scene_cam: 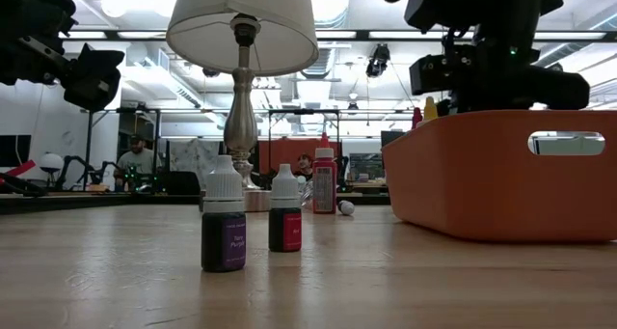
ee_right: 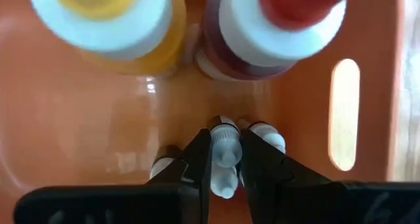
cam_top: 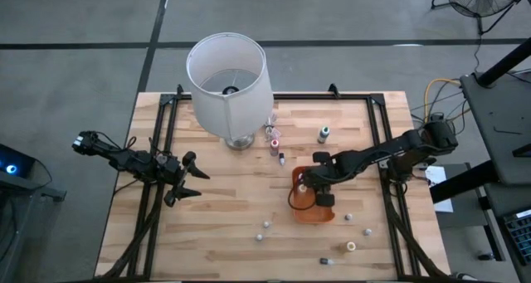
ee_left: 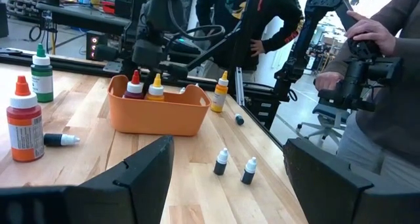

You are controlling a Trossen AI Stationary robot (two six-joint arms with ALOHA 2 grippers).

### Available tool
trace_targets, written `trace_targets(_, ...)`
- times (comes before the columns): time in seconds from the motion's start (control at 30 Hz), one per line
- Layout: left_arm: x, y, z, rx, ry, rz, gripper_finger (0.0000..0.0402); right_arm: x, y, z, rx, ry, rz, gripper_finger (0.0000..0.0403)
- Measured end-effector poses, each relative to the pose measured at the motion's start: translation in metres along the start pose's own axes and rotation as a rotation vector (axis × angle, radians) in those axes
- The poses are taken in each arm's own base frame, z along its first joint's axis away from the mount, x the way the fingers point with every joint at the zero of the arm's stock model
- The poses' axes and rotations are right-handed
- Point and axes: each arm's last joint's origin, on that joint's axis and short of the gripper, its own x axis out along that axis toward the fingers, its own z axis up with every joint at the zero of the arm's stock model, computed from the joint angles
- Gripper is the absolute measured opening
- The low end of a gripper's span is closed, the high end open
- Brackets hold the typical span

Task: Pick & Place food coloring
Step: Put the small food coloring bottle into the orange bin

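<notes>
The right gripper point(ee_right: 226, 159) reaches down into the orange tray point(cam_top: 319, 211) near the middle of the table point(cam_top: 241, 233), its fingers pinching a tiny white-capped bottle point(ee_right: 225, 145) just above the tray floor. Three more small bottles lie on the tray bottom beside the fingers, and two larger ones, a yellow-capped bottle point(ee_right: 108, 23) and a red-capped bottle point(ee_right: 279, 27), stand upright against the tray's far wall.

The left gripper point(cam_top: 187, 179) hovers well apart at the table's left side, its fingers spread and holding nothing.

Other food coloring sits scattered around. A pair of small dark bottles point(scene_cam: 224, 228) stands upright near the front edge, just beside each other. A red bottle point(cam_top: 274, 144) stands close to the lamp point(cam_top: 230, 84), with a tiny bottle point(cam_top: 281, 159) lying flat nearby and a green-capped bottle point(cam_top: 323, 134) farther back. More small bottles dot the boards to the front right of the tray. The big white lampshade crowds the back centre of the table.

People point(ee_left: 367, 73) stand in the room beyond the table.
</notes>
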Motion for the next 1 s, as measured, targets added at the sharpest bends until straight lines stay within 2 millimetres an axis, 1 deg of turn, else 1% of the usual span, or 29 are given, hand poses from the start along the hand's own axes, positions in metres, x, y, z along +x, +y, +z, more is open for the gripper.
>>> trace_targets(0.2,0.0,0.0,0.0,0.0,0.0,0.0,0.0259,0.0,0.001,-0.001,-0.002,0.004,0.022,0.0058)
trace_targets(0.5,0.0,0.0,0.0,0.0,0.0,0.0,0.0259,0.0,0.001,0.0,0.003,0.003,0.025,0.0121)
trace_targets(0.7,0.0,0.0,0.0,0.0,0.0,0.001,0.0259,-0.002,0.001,0.0,0.004,0.008,0.022,0.015)
trace_targets(0.83,0.0,0.0,0.0,0.0,0.0,0.0,0.0259,-0.012,0.001,0.006,0.007,-0.015,0.026,0.0159)
trace_targets(1.0,0.0,0.0,0.0,0.0,0.0,0.001,0.0258,-0.032,0.0,0.017,0.015,-0.088,0.039,0.0162)
